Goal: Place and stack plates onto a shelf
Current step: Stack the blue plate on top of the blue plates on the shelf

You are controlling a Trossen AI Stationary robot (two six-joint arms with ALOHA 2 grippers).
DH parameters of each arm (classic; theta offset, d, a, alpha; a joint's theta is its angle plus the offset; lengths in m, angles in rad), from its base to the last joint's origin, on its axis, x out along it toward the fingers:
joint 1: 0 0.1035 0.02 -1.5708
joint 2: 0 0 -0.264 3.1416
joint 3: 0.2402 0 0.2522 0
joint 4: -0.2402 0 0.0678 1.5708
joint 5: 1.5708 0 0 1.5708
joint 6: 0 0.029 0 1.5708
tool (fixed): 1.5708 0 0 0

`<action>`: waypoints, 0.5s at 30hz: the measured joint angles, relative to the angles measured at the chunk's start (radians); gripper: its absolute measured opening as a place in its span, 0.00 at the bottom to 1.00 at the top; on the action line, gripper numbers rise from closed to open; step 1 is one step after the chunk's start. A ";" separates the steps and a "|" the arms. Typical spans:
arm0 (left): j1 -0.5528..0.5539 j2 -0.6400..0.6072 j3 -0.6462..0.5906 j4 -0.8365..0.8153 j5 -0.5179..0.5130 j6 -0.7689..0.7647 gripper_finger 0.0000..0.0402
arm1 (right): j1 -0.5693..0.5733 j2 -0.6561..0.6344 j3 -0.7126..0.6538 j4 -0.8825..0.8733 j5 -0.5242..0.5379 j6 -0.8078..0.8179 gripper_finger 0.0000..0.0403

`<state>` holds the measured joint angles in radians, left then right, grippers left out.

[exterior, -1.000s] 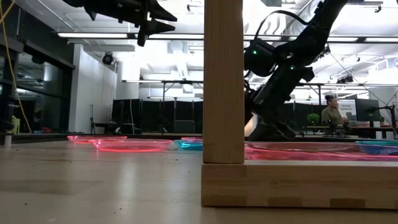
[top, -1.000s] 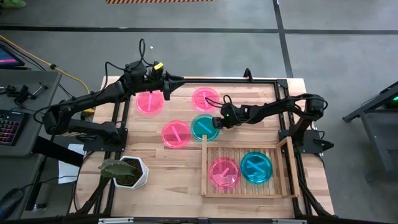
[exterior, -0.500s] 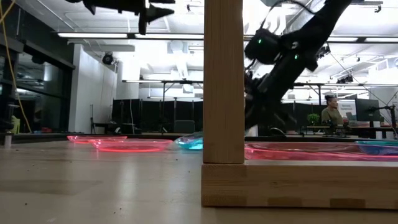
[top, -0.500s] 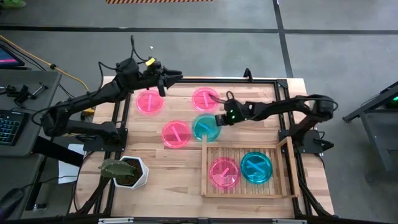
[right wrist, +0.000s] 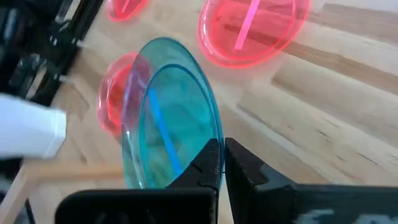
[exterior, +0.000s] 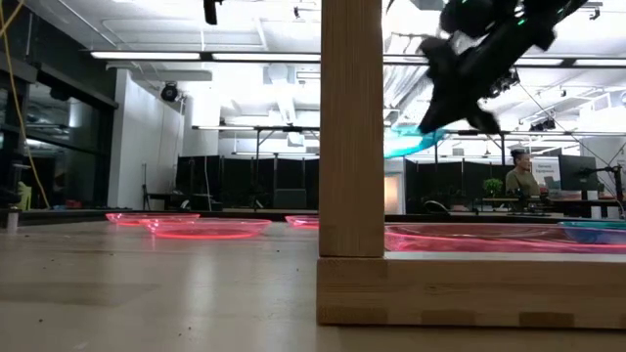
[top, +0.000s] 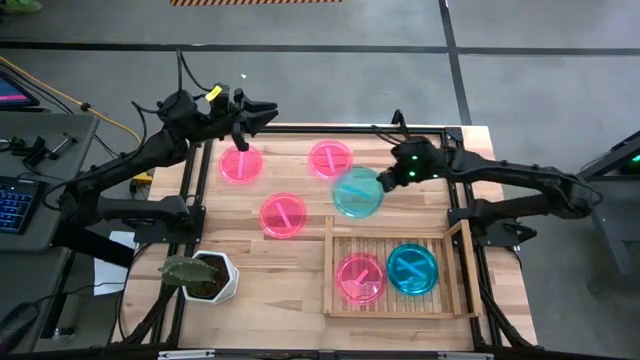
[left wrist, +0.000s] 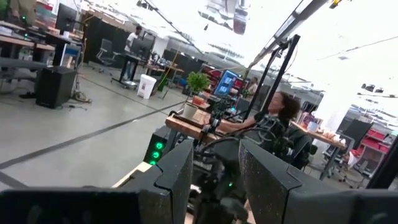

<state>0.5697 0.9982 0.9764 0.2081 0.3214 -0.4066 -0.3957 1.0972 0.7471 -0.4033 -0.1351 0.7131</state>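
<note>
My right gripper (top: 383,184) is shut on a teal plate (top: 357,192), which hangs in the air just beyond the shelf's far rim (top: 390,232). In the low view this plate (exterior: 406,142) floats well above the table. Three pink plates (top: 241,163) (top: 331,158) (top: 283,214) lie flat on the table. On the shelf's slats rest one pink plate (top: 360,277) and one teal plate (top: 412,268). My left gripper (top: 268,112) is raised over the table's far left corner, open and holding nothing. My right gripper pinches the teal plate's rim (right wrist: 208,154) between its two fingers, on the side of the plate toward the table's right. The fingers come from the right, slanting down. The plate is lifted clear of the table and tilted.
A white pot with a plant (top: 205,277) stands near the front left corner. The shelf's upright wooden post (exterior: 352,127) fills the middle of the low view. Bare wood lies between the pot and the shelf.
My right gripper has shut on the teal plate's rim and lifted it off the table, going up and toward the table's right edge; the plate now hangs tilted. My left arm has risen and drawn back toward the far left corner.
</note>
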 joint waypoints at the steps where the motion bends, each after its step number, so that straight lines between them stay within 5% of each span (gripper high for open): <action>1: 0.000 -0.003 0.000 0.000 0.000 0.000 0.30 | -0.002 -0.031 0.000 -0.028 -0.018 -0.022 0.00; 7: 0.000 -0.005 0.000 -0.001 -0.001 -0.001 0.30 | 0.003 -0.174 0.001 -0.177 -0.266 -0.113 0.00; 15: -0.001 -0.004 0.000 -0.001 -0.004 -0.003 0.30 | 0.118 -0.211 0.002 -0.495 -0.451 -0.198 0.00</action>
<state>0.5690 0.9945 0.9760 0.2072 0.3172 -0.4095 -0.2778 0.8866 0.7486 -0.8987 -0.5858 0.5148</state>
